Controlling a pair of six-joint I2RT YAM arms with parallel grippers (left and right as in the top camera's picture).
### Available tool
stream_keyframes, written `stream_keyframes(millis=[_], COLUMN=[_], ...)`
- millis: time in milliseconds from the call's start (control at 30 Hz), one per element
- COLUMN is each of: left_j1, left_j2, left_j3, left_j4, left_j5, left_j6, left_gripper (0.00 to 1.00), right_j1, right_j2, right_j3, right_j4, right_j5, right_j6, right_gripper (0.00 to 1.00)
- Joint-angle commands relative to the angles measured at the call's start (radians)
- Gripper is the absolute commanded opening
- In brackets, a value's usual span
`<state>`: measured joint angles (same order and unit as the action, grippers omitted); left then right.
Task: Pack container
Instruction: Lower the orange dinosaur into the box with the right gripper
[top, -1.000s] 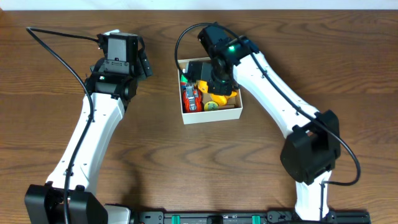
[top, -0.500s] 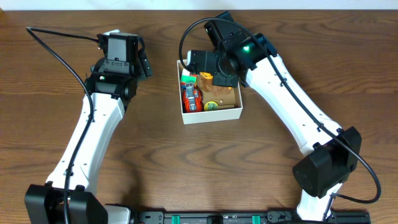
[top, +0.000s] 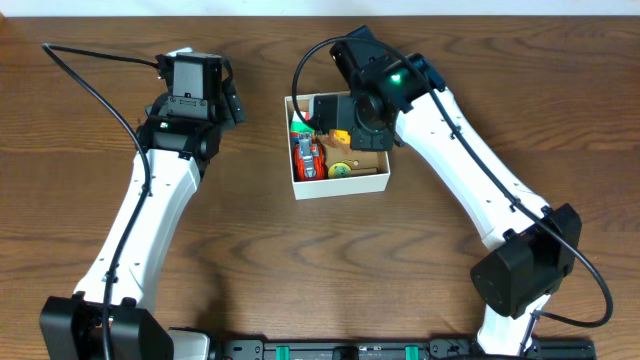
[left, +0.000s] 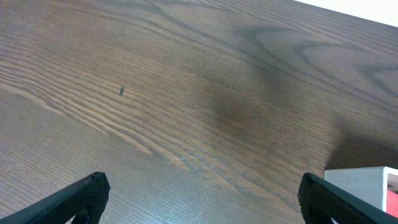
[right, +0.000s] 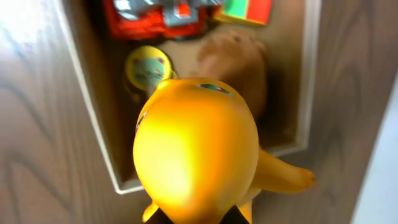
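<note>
Quick look at the pack-the-box job. Got the right hand (top: 345, 132) clamped tight on a yellow toy figure (right: 196, 149), rounded body with a pointy tail poking out one side; hanging right above the container (top: 340, 184), not down inside it yet as far as can be told. Can find that white-walled box mid-worktop (top: 300, 270), between the two arms, tan floor showing; already loaded with a red toy car (top: 308, 160) along its left wall, a round yellow-green disc (right: 148, 67) by the near wall, and a green-and-red bit (right: 249, 9) up in the far left corner.

Comes down to one relation, really: box directly under the toy, so straight down and no sideways reach needed; maybe a nudge toward the bare tan patch on the right half of the floor, away from the car. Worth watching that tail; from the wrist view, seems to point toward a side wall close to a corner, so could snag the rim on the way down; can't judge the clearance from these angles.

Left hand (left: 202, 202) spread wide apart, gripping nothing, parked over bare wood well off to the left of the box, with just a white corner of it peeking in at the edge of its own view; clearly the farther arm, so probably no part in this one. Guessing nearly there: lower, let go, back out.
</note>
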<state>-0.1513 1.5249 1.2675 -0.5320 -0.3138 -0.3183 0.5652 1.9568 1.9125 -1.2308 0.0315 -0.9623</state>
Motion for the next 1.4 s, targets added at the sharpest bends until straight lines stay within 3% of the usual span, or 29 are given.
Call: stream_keyframes(millis=[0, 533, 1000, 1367], left_j1=[0.006, 0.006, 0.006, 0.006], left_j2=[-0.004, -0.004, -0.004, -0.004], left_j3=[0.015, 0.015, 0.015, 0.015], left_j4=[-0.003, -0.003, -0.003, -0.002], left_j5=[-0.002, -0.002, -0.002, -0.002], left_j6=[-0.005, -0.005, -0.005, -0.005], left_gripper=[0.98, 0.98, 0.98, 0.98], right_j1=[0.012, 0.012, 0.012, 0.012], right_j2=[-0.021, 0.037, 0.043, 0.043], right_j3=[0.005, 0.003, 0.085, 0.141], right_j4=[-0.011, -0.079, 0.056, 0.018], right_j5=[-0.139, -0.169, -0.001, 0.174], right_j6=[-0.013, -0.012, 0.094, 0.025], right_gripper=[0.01, 0.01, 0.01, 0.01])
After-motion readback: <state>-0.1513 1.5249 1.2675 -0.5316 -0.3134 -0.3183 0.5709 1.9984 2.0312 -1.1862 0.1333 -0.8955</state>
